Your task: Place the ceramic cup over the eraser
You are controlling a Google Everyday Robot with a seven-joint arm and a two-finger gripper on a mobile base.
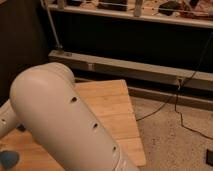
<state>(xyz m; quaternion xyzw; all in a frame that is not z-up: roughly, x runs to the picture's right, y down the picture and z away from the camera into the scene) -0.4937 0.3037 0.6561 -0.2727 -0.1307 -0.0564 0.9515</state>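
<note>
Gripper out of view; whether it is spread or pressed together cannot be told. White arm link (pixel 65 125) fills the lower left above the wooden table (pixel 112 105). Ceramic cup (pixel 7 159), apparently the small blue shape at the bottom-left edge, lies near the arm link. Its place relative to the gripper cannot be told.

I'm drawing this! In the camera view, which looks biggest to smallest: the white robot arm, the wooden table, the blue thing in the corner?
1. White robot arm, though nearness to the camera inflates it.
2. Wooden table, partly behind the arm.
3. Blue thing, cut by the edge.
The gripper is out of view.
</note>
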